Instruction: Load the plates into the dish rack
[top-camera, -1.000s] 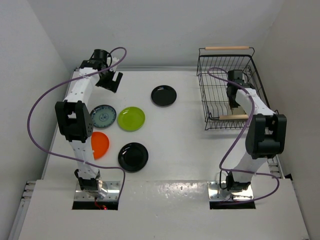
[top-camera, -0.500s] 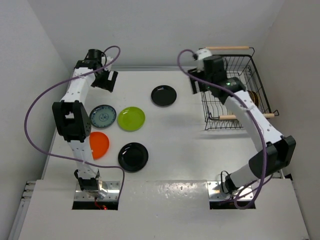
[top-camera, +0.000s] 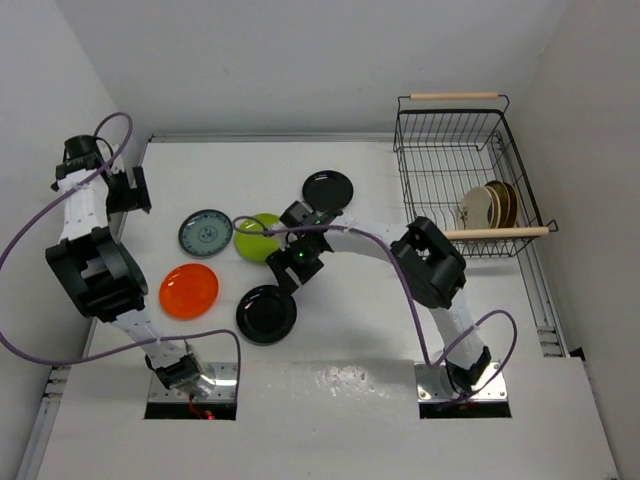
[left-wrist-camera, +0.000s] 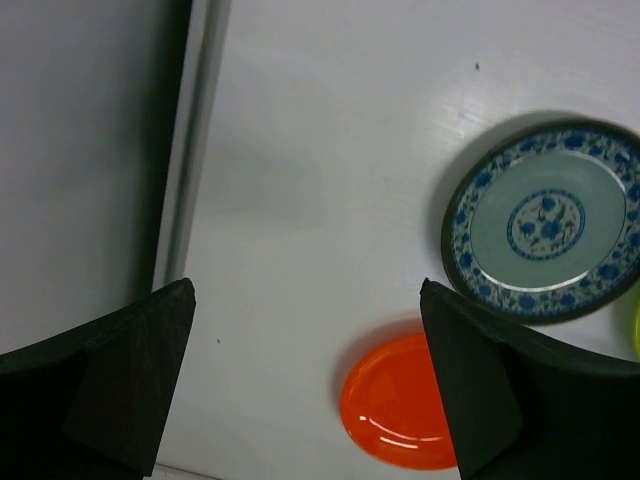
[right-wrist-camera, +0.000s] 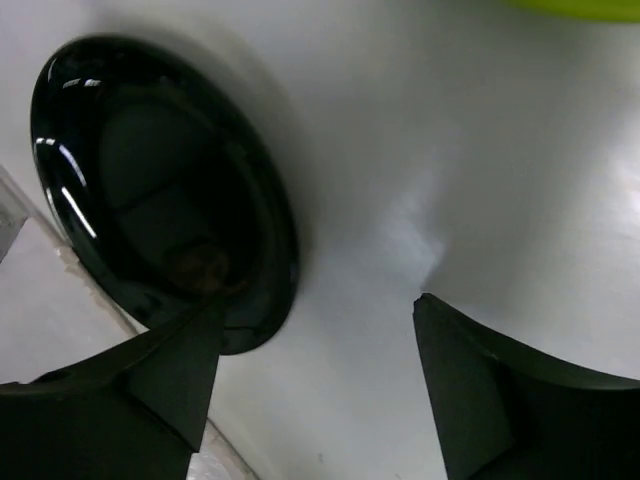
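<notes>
The right gripper (right-wrist-camera: 315, 335) hangs low with its fingers spread apart, empty, just beside the near black plate (right-wrist-camera: 165, 190); one finger overlaps that plate's edge in the wrist view. Its arm reaches in from the right beside the lime green plate (top-camera: 252, 243). The far black plate (top-camera: 328, 191) lies flat behind them. To the left lie the blue-grey patterned plate (left-wrist-camera: 548, 220) and the orange plate (left-wrist-camera: 400, 415), all on the white table (top-camera: 380, 300). The left gripper (left-wrist-camera: 305, 300), jaws also wide apart and holding nothing, hovers near the table's left edge. In the dish rack (top-camera: 430, 150) at the far right, cream and brownish plates (top-camera: 488, 206) stand on edge together.
</notes>
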